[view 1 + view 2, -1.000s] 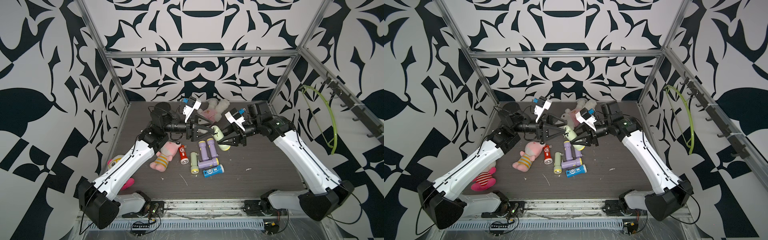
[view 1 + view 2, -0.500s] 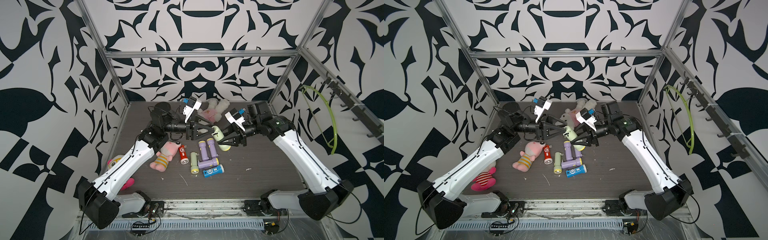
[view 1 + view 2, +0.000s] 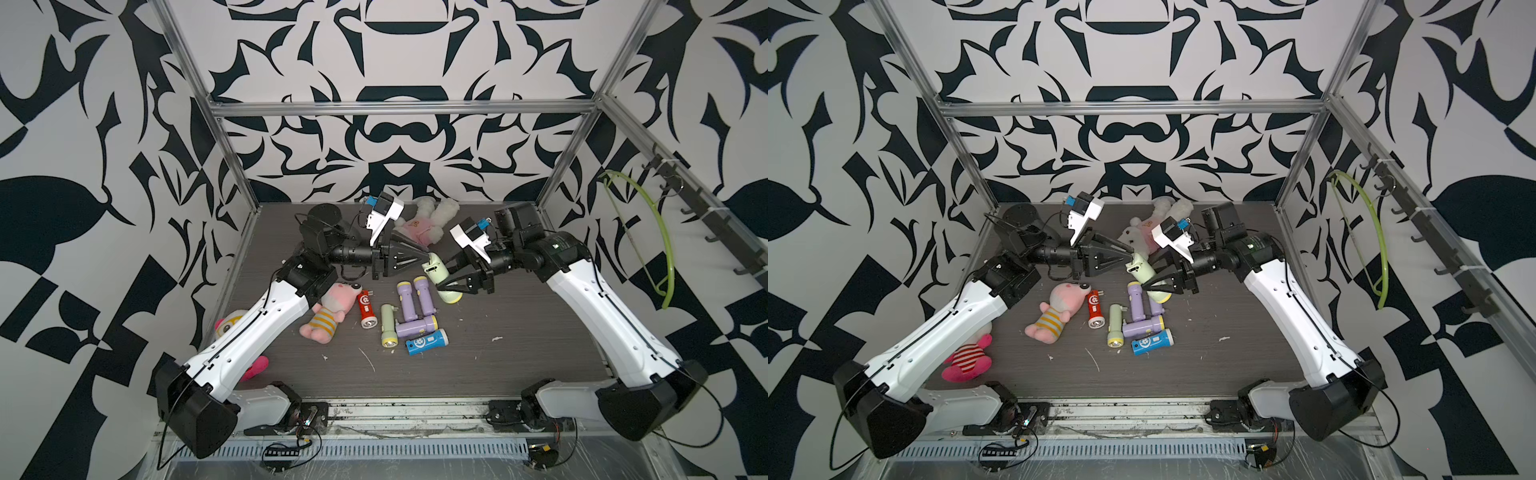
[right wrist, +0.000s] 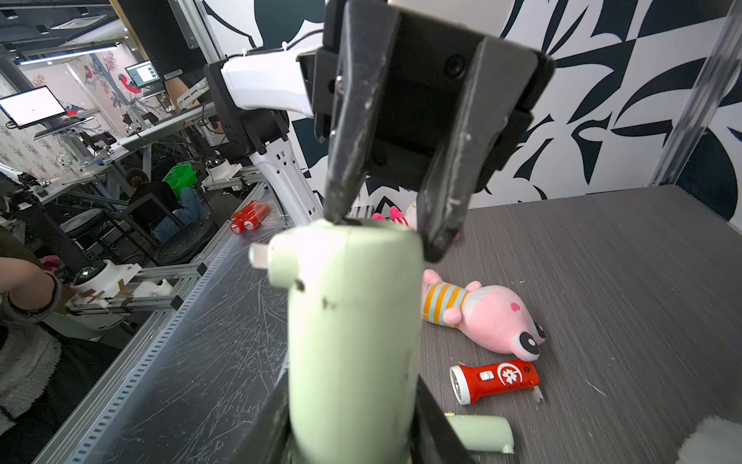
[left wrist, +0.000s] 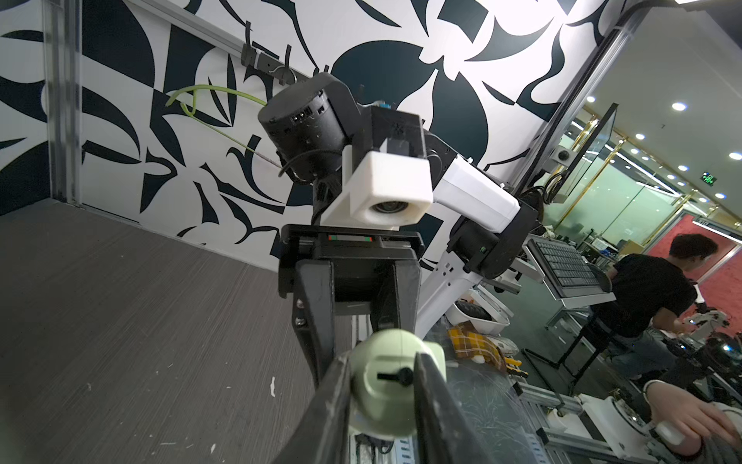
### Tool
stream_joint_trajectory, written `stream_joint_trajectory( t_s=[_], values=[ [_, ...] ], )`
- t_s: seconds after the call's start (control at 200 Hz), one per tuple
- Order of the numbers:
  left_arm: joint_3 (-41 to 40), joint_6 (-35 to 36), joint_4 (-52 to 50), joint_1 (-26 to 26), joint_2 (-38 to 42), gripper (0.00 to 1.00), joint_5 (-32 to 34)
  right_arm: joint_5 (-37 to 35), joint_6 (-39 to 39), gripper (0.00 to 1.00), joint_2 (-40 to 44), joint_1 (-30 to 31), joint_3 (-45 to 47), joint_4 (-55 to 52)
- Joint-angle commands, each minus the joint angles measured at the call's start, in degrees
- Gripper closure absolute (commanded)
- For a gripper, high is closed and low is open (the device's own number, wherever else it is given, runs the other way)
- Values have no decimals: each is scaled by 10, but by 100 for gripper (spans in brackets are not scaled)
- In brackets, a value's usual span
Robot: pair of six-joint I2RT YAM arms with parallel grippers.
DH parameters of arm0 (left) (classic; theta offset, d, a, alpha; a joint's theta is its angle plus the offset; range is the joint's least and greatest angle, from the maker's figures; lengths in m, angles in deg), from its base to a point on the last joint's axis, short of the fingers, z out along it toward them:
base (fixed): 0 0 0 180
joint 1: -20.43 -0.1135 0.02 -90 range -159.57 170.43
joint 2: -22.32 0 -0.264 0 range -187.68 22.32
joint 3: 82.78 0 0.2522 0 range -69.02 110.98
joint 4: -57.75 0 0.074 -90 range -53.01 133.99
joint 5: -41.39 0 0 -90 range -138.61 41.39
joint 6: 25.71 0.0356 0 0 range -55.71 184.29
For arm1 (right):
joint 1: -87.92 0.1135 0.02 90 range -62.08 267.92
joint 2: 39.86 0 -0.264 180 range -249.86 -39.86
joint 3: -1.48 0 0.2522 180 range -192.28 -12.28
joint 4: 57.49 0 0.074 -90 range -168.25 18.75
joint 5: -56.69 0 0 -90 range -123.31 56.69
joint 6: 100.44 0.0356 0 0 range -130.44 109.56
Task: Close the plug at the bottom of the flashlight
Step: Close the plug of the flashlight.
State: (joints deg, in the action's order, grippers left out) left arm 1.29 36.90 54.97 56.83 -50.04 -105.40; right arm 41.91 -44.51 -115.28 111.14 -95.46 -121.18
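A: What has changed over the last second?

B: In a top view the left hand (image 3: 428, 255) has been drawn partly together; its jaws were spread before. The right hand (image 3: 441, 277) and the flashlight (image 3: 437, 266) have not been shifted.

A: Where is the flashlight held?

B: Above the surface (image 3: 519, 332), between the two hands. It is clamped round its body by the right hand. The long axis is tilted, with the bottom end raised toward the left hand and the head lowered toward the front. The left hand is the nearer to the bottom end.

A: And from the left wrist?

B: The bottom end of the flashlight (image 5: 385, 405) is met almost square on. It is flanked on both sides by the partly open left hand (image 5: 381, 359), which appears pressed against it.

A: From the right wrist?

B: The axis is seen running straight from the right hand (image 4: 353, 436) to the left hand (image 4: 389, 233). A white tab, taken to be the plug (image 4: 259, 257), is left sticking out sideways by the bottom end. A push across the axis is judged to be needed.
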Motion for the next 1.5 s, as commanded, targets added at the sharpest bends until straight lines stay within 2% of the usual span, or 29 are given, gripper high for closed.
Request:
stream_joint_trajectory(
  t_s=[0.0, 0.15, 0.385, 0.495, 0.535, 0.56, 0.63, 0.7, 0.93, 1.02, 1.205, 1.35, 1.495],
  values=[
    [9, 7, -3, 2, -2, 74, 9, 43, -14, 100, 21, 3, -24, 8],
    [5, 13, -3, 2, -2, 79, 17, 50, -20, 100, 24, 3, -24, 3],
    [3, 24, 0, 2, -2, 100, 32, 63, -41, 100, 26, 3, -26, -21],
    [3, 30, -6, 2, -2, 100, 50, 64, -49, 100, 27, 3, -25, -31],
    [4, 33, -13, 2, -2, 97, 56, 64, -50, 100, 28, 3, -25, -33],
    [4, 36, -18, 1, -2, 92, 60, 64, -50, 100, 28, 3, -24, -34],
    [6, 45, -36, 1, 2, 65, 73, 62, -51, 100, 28, 3, -24, -35],
    [4, 55, -51, 1, 11, 44, 83, 59, -52, 100, 29, 3, -24, -36],
    [-25, 78, -54, 1, 65, 9, 122, 56, -53, 100, 27, 4, -25, -38],
    [-28, 76, -44, 2, 75, 3, 117, 56, -52, 100, 26, 4, -25, -39],
    [-16, 52, -21, 2, 61, 1, 84, 56, -51, 100, 25, 3, -26, -40],
    [2, 32, -18, 2, 36, 13, 55, 54, -47, 100, 21, 3, -27, -39],
    [11, 22, -16, 2, 21, 14, 42, 54, -46, 100, 13, 3, -28, -39]
  ],
)
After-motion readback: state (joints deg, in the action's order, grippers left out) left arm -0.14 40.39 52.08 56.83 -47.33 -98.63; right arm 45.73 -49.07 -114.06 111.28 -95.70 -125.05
